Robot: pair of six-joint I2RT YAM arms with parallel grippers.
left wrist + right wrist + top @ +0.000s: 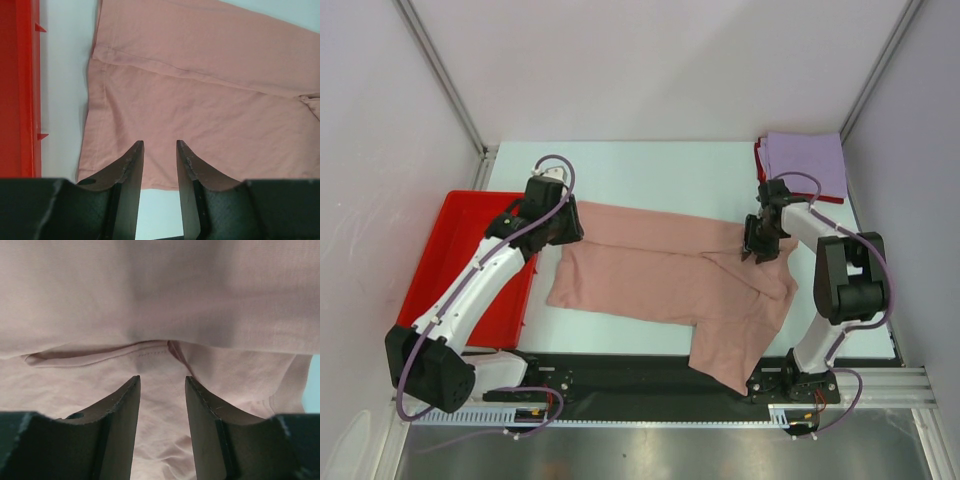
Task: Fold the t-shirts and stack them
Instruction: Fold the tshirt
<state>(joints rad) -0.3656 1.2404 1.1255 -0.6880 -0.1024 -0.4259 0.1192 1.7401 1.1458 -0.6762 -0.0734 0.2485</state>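
A dusty-pink t-shirt (660,275) lies partly folded across the middle of the white table (650,170), one end drooping over the near black rail. My left gripper (567,230) hovers at the shirt's left edge, open and holding nothing. In the left wrist view the pink t-shirt (200,100) lies just beyond the left gripper (160,145). My right gripper (758,250) stands open over the shirt's right part. The right wrist view shows the right gripper (162,380) above a seam fold of the pink t-shirt (150,300), nothing pinched. A folded lavender t-shirt (807,163) rests on a red one (760,158) at the back right.
A red plastic tray (460,255) sits left of the shirt, beside my left arm; in the left wrist view the red tray's wall (17,100) runs along the left side. A black base rail (620,375) runs along the near edge. White walls enclose the table.
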